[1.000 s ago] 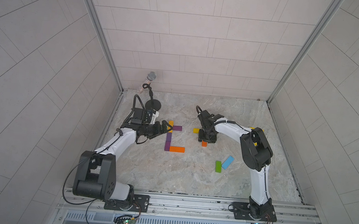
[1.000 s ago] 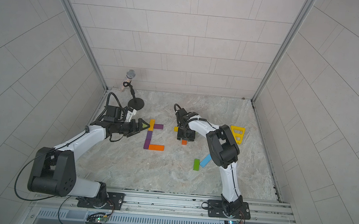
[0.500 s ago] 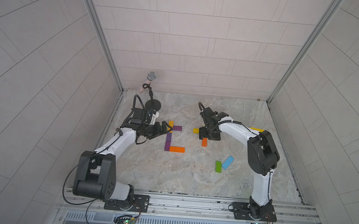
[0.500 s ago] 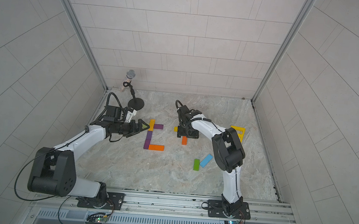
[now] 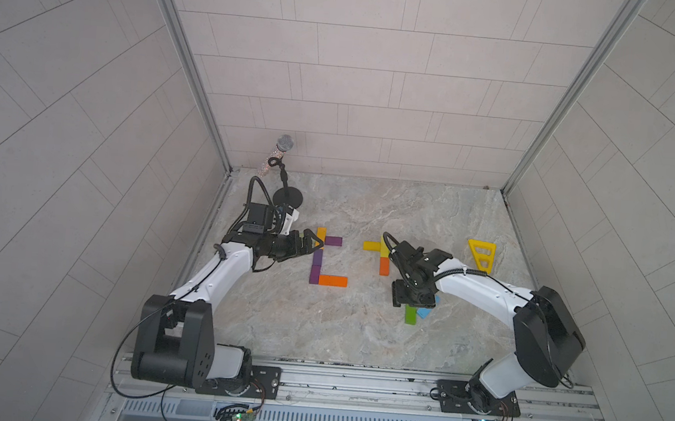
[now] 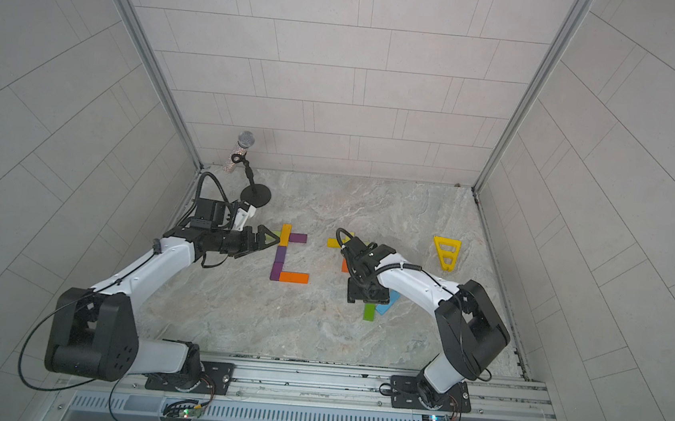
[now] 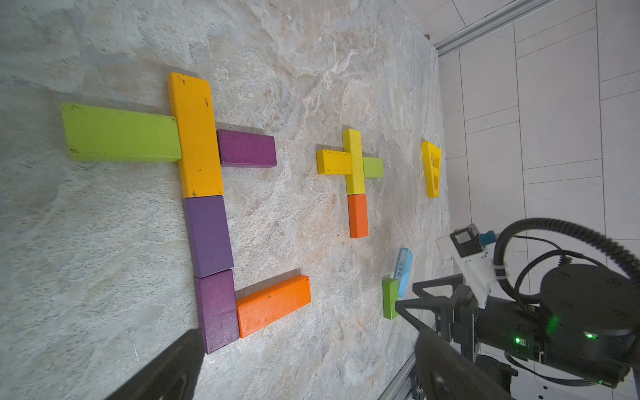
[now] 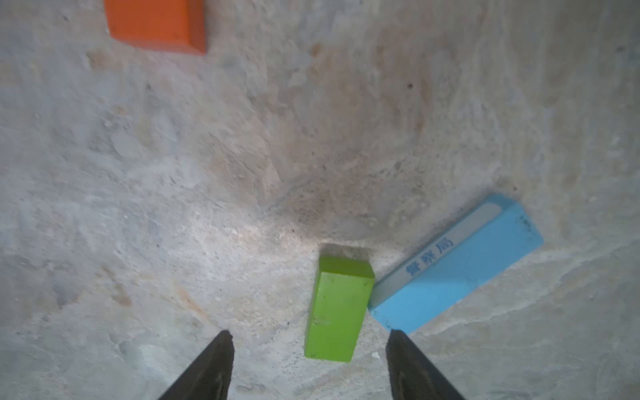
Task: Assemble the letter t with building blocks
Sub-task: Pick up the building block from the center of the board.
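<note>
right gripper (image 8: 310,334) — fingers spread, empty, over flat lime block (image 8: 337,311) touching a light blue slab (image 8: 460,270) on mottled stone table (image 5: 358,338) | left gripper (image 5: 316,245) — spread wide, empty, beside painted purple-orange-yellow block figure (image 5: 317,259) | yellow cross (image 5: 372,246) with orange stem lies flat mid-table

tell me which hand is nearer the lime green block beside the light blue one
Right. The right hand is at the lime green block, open fingers flanking one end; the left hand is across the table by the purple blocks.
</note>
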